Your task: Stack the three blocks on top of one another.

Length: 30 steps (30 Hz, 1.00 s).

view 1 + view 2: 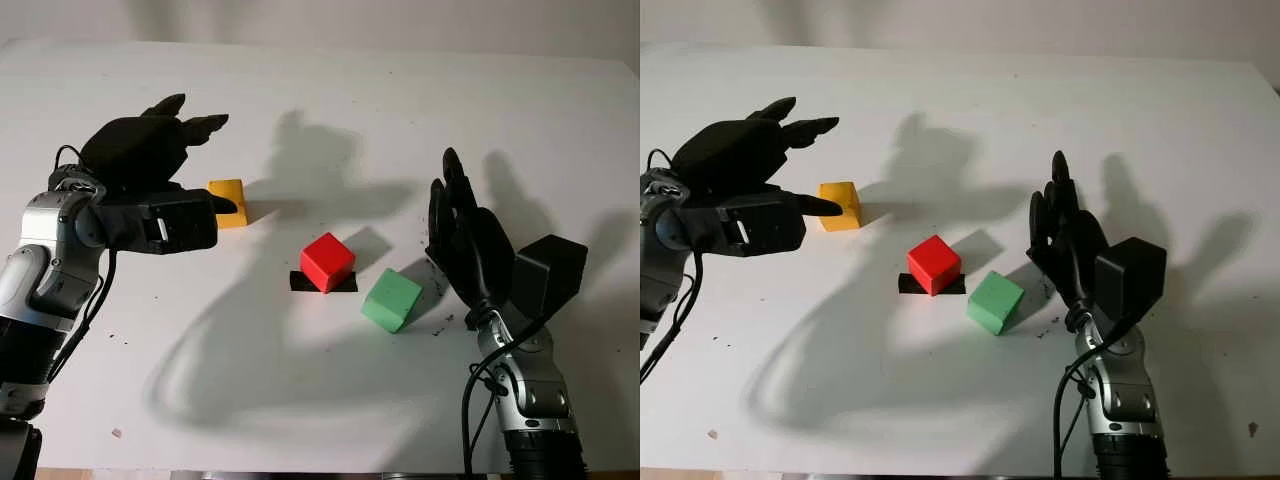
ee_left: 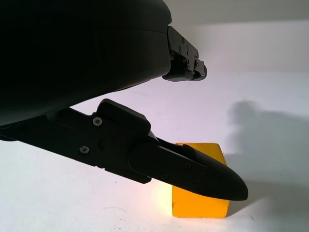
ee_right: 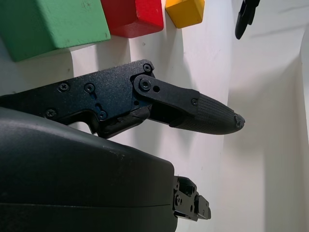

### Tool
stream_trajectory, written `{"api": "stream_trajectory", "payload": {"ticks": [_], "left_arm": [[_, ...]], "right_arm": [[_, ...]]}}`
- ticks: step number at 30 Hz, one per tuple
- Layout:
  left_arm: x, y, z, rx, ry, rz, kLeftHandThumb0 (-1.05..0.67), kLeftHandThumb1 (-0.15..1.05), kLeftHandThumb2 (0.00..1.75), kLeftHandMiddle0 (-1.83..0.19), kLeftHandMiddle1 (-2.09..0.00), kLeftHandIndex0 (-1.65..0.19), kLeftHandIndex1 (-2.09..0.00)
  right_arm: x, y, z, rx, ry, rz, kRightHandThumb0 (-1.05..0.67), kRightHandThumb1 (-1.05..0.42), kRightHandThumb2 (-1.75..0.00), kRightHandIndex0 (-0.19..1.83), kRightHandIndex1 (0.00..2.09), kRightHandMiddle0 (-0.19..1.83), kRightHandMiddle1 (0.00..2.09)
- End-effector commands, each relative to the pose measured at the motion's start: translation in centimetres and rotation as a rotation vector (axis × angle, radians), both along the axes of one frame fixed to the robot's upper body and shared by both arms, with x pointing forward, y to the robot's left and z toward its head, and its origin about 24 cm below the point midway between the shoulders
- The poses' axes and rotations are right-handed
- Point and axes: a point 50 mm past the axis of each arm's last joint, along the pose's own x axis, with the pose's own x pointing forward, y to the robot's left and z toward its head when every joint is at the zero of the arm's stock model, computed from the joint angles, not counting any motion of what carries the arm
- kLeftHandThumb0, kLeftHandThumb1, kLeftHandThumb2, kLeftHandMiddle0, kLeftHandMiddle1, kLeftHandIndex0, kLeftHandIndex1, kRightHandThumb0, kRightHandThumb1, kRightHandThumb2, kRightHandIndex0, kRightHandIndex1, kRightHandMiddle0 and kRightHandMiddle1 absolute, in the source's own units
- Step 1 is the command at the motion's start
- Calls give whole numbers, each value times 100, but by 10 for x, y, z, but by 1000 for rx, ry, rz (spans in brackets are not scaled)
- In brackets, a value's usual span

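Three blocks lie apart on the white table (image 1: 330, 110). The yellow block (image 1: 229, 201) is at the left, and my left hand (image 1: 200, 165) hovers open right beside it, its thumb reaching across the block's front. In the left wrist view that thumb crosses the yellow block (image 2: 202, 195). The red block (image 1: 328, 262) sits in the middle on a black mark (image 1: 300, 283). The green block (image 1: 391, 299) lies tilted just right of the red one. My right hand (image 1: 452, 205) is open, standing upright right of the green block. The right wrist view shows the green block (image 3: 53, 21), red block (image 3: 135, 17) and yellow block (image 3: 185, 11).
Small dark specks dot the table near the green block. The table's front edge (image 1: 300, 468) runs along the bottom of the eye views. Shadows of both arms fall across the table's middle.
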Motion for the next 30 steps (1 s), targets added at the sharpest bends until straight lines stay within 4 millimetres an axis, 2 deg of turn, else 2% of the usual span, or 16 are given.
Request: {"api": "stream_trajectory", "payload": {"ticks": [1, 6, 18, 24, 25, 28, 30], "left_arm": [[2, -5, 4, 23, -13, -5, -99, 103, 5, 9, -5, -18, -5], [3, -7, -3, 123, -32, 14, -87, 98, 4, 6, -6, -24, -8], [6, -8, -15, 266, -99, -6, -82, 99, 6, -2, -7, -43, -16], [10, -6, -18, 217, -132, -30, -76, 97, 5, -9, -8, -55, -24], [11, -5, -19, 201, -131, -32, -75, 97, 5, -11, -7, -54, -29], [12, -4, -19, 177, -127, -38, -73, 97, 5, -11, -6, -36, -67], [13, -4, -19, 167, -129, -44, -72, 98, 6, -12, -6, -33, -78]], "right_arm": [[-3, -1, 1, -5, -4, -3, -73, -105, -74, -19, 0, -19, 0], [-3, -1, 1, -11, 0, 0, -73, -105, -74, -19, 0, -19, 0], [-3, -2, 1, 4, -7, -3, -73, -105, -73, -19, 0, -19, 0], [-3, -2, 3, -10, -5, -2, -73, -105, -73, -19, 0, -19, 0], [-3, -2, 3, -5, -6, -3, -72, -105, -72, -19, 0, -19, 0], [-3, -1, 3, -11, -7, -2, -72, -105, -71, -19, 0, -19, 0], [-2, -1, 3, -9, -8, -3, -72, -105, -71, -19, 0, -19, 0]]}}
